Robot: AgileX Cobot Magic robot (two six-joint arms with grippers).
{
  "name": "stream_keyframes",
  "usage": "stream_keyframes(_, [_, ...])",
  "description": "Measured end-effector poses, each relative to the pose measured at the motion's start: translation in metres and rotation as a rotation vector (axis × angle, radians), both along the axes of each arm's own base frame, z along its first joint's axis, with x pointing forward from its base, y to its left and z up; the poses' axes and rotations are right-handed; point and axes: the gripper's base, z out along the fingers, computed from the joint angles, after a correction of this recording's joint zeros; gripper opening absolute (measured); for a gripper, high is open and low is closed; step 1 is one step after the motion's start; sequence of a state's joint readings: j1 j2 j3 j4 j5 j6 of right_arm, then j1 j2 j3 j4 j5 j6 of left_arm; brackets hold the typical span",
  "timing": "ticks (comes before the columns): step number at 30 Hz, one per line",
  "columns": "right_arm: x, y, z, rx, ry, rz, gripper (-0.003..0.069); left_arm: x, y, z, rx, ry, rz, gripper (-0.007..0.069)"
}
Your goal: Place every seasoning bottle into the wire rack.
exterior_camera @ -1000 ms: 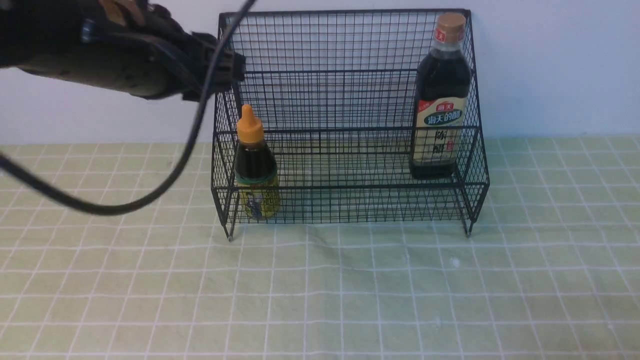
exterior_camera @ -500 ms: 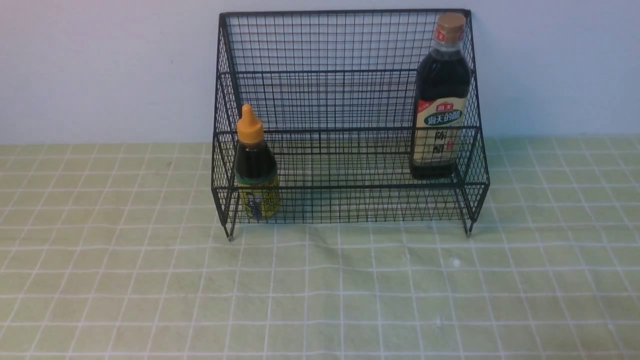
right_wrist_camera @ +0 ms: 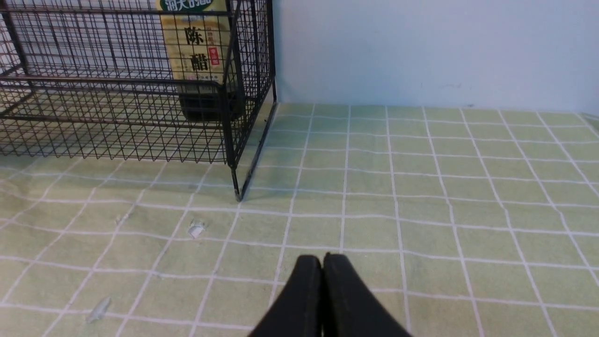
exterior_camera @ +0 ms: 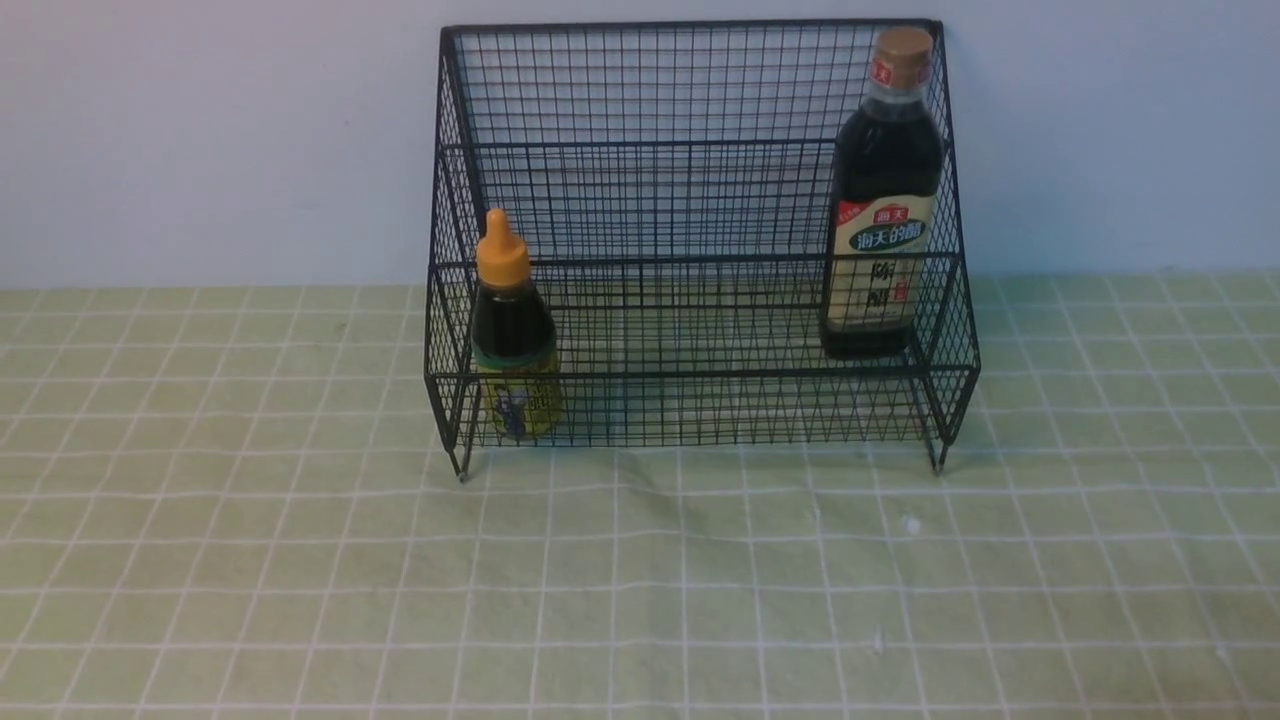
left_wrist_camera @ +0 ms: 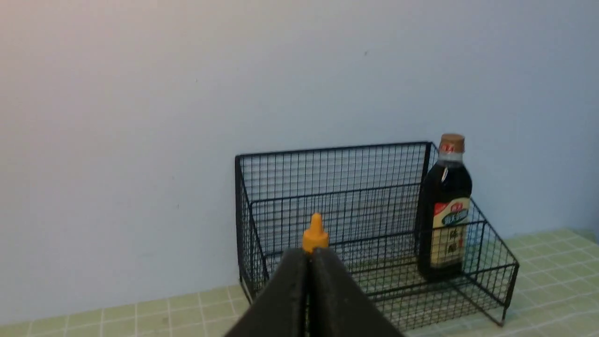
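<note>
The left gripper (left_wrist_camera: pixel 309 262) has its two black fingers pressed flat together with nothing between them, and it sits raised well back from the wire rack (left_wrist_camera: pixel 337 187), looking toward the rack's front from a distance. Straight ahead of its fingertips the orange cap of the short bottle (left_wrist_camera: pixel 315 236) pokes up just past them; that bottle stands upright in the rack's lower front tier at the rack's left end (exterior_camera: pixel 512 340). Farther off and to this gripper's right, the tall bottle (left_wrist_camera: pixel 444 206) with the tan cap and cream label stands upright on the raised rear tier at the rack's right end (exterior_camera: pixel 885 200), close against the side mesh. The right gripper (right_wrist_camera: pixel 322 267) is likewise pinched closed and empty, hanging low over the green checked tablecloth (right_wrist_camera: pixel 421 187). The rack's front right foot (right_wrist_camera: pixel 237 196) stands on the cloth ahead of it and to its left, with the tall bottle's label (right_wrist_camera: pixel 199 42) showing through the mesh beyond.
</note>
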State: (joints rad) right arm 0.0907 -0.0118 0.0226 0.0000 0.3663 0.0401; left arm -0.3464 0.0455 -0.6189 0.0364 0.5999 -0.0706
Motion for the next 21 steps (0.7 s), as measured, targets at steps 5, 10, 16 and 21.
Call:
stream_keyframes(5, [0.000, 0.000, 0.000, 0.000, 0.000, 0.000, -0.0012, 0.023, -0.007, -0.055, 0.029, 0.038, 0.082, -0.0007])
stream_keyframes(10, [0.000, 0.000, 0.000, 0.000, 0.001, 0.000, -0.0012, 0.052, -0.007, -0.135, 0.065, 0.213, 0.233, -0.0007])
stream_keyframes(16, [0.000, 0.000, 0.000, 0.000, 0.001, 0.000, -0.0012, 0.056, -0.005, -0.180, 0.086, 0.356, 0.275, -0.0007])
stream_keyframes(21, [0.000, 0.000, 0.000, 0.000, 0.001, 0.000, -0.0012, 0.056, -0.005, -0.180, 0.083, 0.360, 0.278, -0.0007])
